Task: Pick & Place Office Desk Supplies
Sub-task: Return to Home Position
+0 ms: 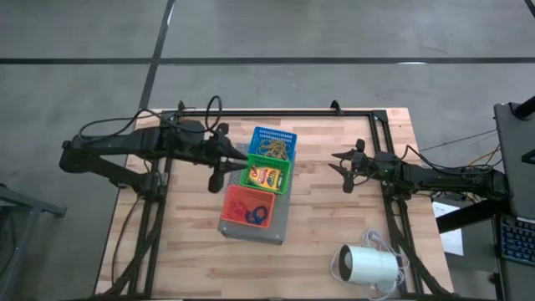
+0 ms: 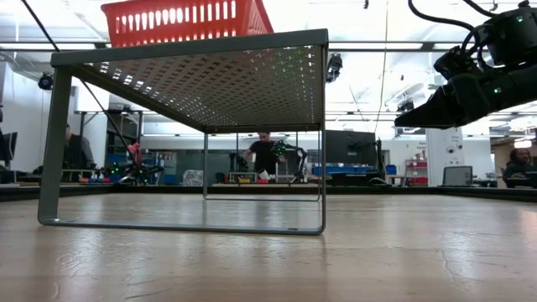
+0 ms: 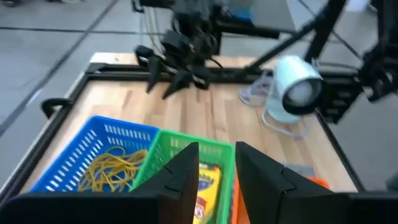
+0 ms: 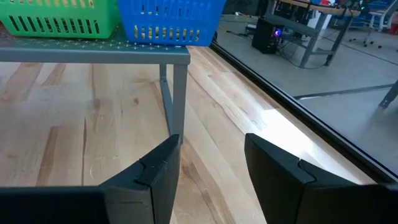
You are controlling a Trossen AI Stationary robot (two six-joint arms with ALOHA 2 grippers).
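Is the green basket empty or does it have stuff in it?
Not empty. The green basket has a yellow crayon box lying inside, seen from above.

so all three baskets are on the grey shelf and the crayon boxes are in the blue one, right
Not quite. All three are on the grey shelf, but the crayon boxes lie in the green basket; the blue basket holds tan rubber bands. The high view shows this.
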